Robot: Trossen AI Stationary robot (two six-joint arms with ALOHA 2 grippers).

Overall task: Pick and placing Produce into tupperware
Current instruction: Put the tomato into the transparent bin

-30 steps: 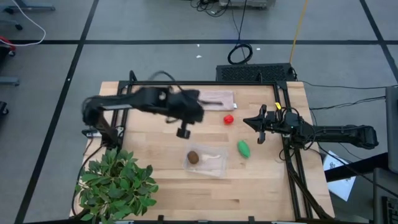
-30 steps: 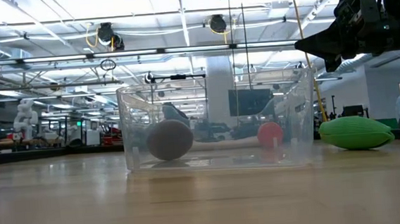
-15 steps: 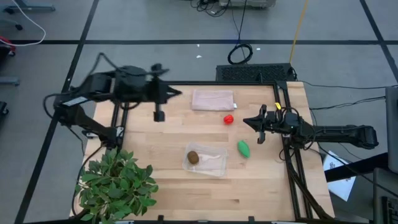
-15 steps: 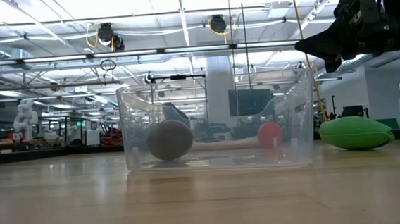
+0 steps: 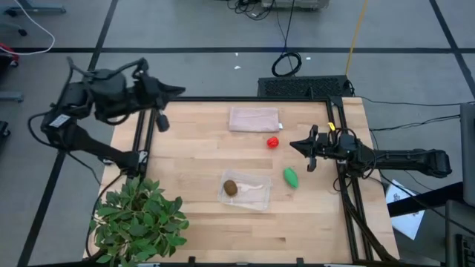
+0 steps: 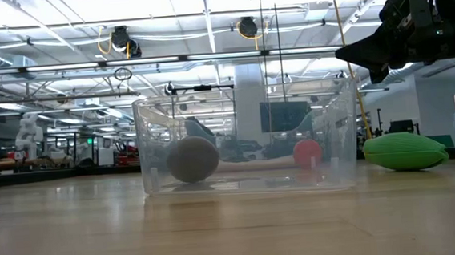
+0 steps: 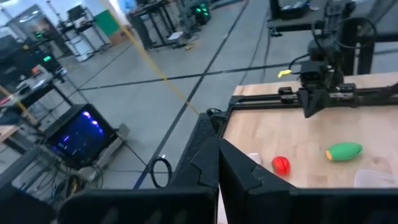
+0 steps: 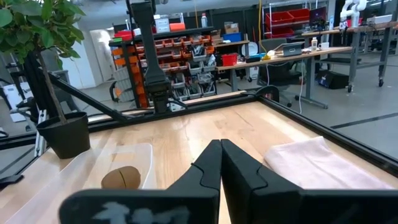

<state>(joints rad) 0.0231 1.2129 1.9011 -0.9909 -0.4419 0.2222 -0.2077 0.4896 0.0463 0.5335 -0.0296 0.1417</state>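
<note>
The clear tupperware [image 5: 249, 193] sits near the table's middle, and the brown kiwi [image 5: 231, 188] lies inside it. The red tomato [image 5: 273, 142] and the green oval [image 5: 290, 176] rest on the wood to the container's right. In the low view the kiwi [image 6: 193, 159] shows behind the container's wall [image 6: 242, 102], the tomato [image 6: 307, 152] shows through it, and the green oval [image 6: 403, 150] lies to its right. My left gripper [image 5: 178, 90] is shut, raised over the table's far-left corner. My right gripper [image 5: 295, 144] is shut, hovering between the tomato and the right edge.
A pinkish cloth [image 5: 254, 119] lies flat near the far edge. A leafy potted plant [image 5: 141, 219] stands at the near-left corner. Black frame rails [image 5: 343, 185] run along the left and right sides. Bare wood lies in front of the container.
My left arm has drawn back from over the table's middle toward the table's far-left corner, rising as it went. The kiwi stays in the container. The right arm and the other fruits have kept still.
</note>
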